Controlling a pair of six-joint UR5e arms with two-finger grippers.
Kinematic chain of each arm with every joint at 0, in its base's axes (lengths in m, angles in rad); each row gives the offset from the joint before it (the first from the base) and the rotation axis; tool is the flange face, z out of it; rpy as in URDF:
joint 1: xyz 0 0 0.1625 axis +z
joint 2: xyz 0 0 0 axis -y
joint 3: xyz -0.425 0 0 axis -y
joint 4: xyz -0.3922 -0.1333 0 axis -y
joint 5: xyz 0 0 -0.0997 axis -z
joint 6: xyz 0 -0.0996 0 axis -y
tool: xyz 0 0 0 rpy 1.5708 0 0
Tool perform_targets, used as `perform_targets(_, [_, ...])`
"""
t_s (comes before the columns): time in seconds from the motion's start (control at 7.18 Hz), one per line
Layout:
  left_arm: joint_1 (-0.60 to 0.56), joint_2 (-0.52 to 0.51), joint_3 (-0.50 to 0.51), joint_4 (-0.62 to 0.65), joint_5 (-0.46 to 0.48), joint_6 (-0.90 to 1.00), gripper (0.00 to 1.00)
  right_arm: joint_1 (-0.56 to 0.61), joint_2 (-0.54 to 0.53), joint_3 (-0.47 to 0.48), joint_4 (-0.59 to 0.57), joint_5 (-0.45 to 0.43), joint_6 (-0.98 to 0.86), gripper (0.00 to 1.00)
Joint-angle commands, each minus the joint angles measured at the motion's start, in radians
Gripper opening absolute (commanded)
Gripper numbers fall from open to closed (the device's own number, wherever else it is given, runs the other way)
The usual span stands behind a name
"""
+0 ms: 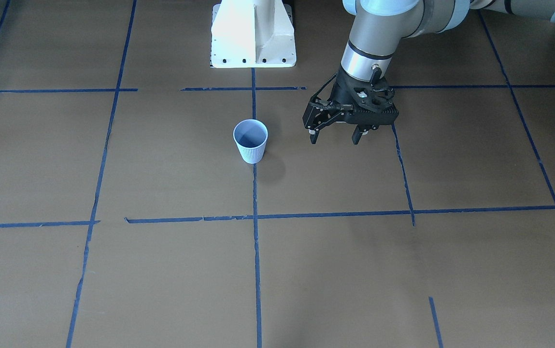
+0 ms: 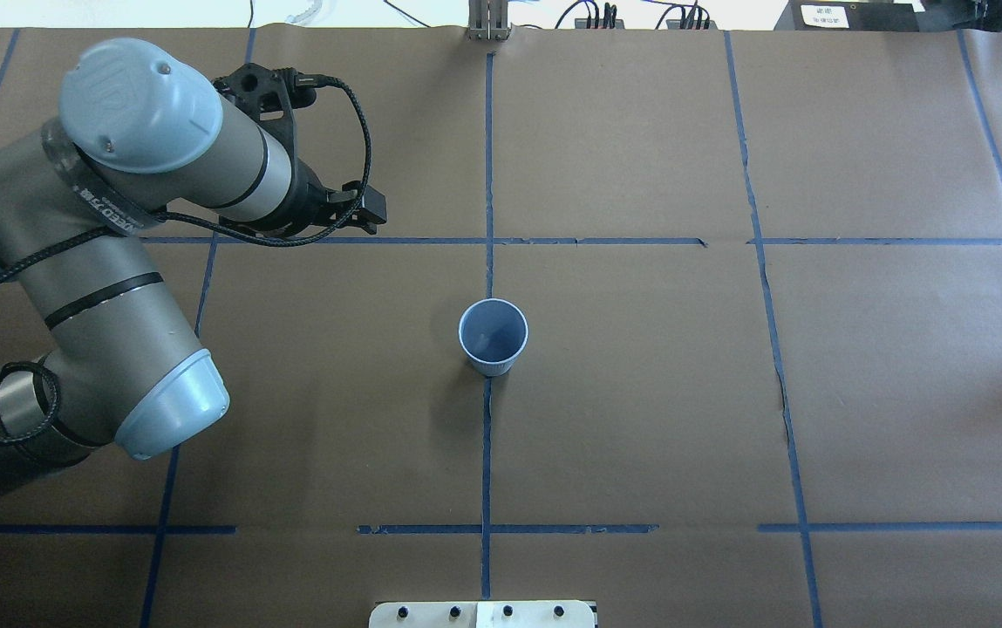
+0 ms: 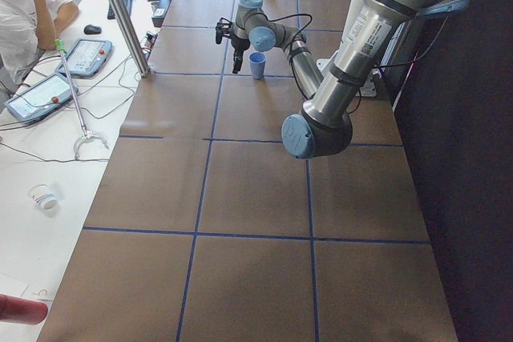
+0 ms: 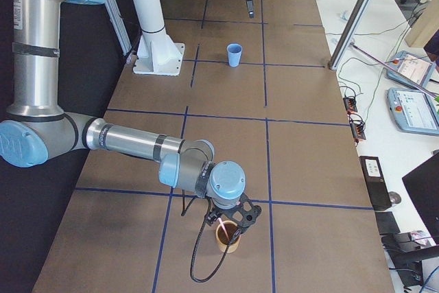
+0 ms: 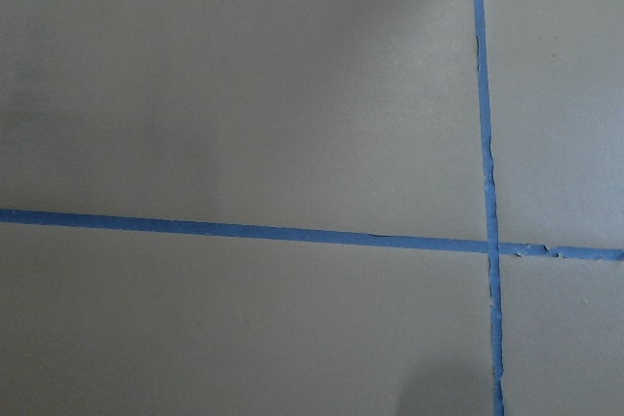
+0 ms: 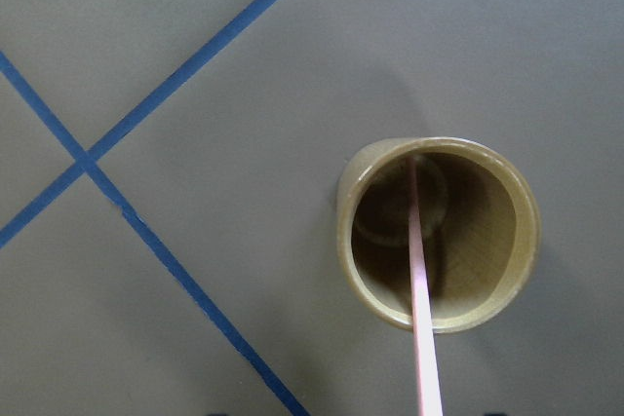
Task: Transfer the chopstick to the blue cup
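Brown kraft paper covers the table (image 1: 161, 270), gridded with blue tape; matte, flat, a few torn seams.

Pale blue ribbed paper cup (image 1: 250, 140): upright, mouth up, nothing inside. Light and thin-walled, so I judge it tips easily.

Left gripper (image 1: 335, 137): black, two fingers spread apart, holding nothing, pointing down above bare paper. Blue cup sits near its fingers, off to one side, not touching.

Right gripper (image 4: 230, 219): hangs directly over a tan cylindrical cardboard cup (image 6: 487, 221) at the far end of the table, well apart from the blue cup. Fingers hidden behind the wrist in the side view; they are spread, not clamped.

Thin pink chopstick (image 6: 419, 280): stands inside the tan cup, lower end on the cup floor, shaft leaning on the rim. Long axis runs close to vertical, up toward the right fingers. Upper end leaves the wrist frame, so contact with the fingers is not visible. Smooth, slim, rigid rod; little surface to pinch.

Judgement: right arm is the nearer one by far. Pick-up turns on closing across the shaft just below the fingers, then lifting straight along its axis so the tan cup stays put. Transfer not yet done.
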Motion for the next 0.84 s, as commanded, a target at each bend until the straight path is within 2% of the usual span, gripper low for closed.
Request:
perform_targets(0.0, [0.0, 0.001, -0.01, 0.0, 0.0, -0.001, 1.0, -0.013, -0.003, -0.014, 0.002, 0.0, -0.003, 0.51])
perform_targets(0.42, [-0.001, 0.001, -0.029, 0.0, 0.0, -0.014, 1.0, -0.013, -0.003, -0.025, 0.002, 0.003, -0.005, 0.04])
perform_targets(0.7, [-0.001, 0.003, -0.032, 0.0, 0.0, -0.024, 1.0, -0.01, -0.003, -0.018, 0.003, 0.025, -0.022, 0.0])
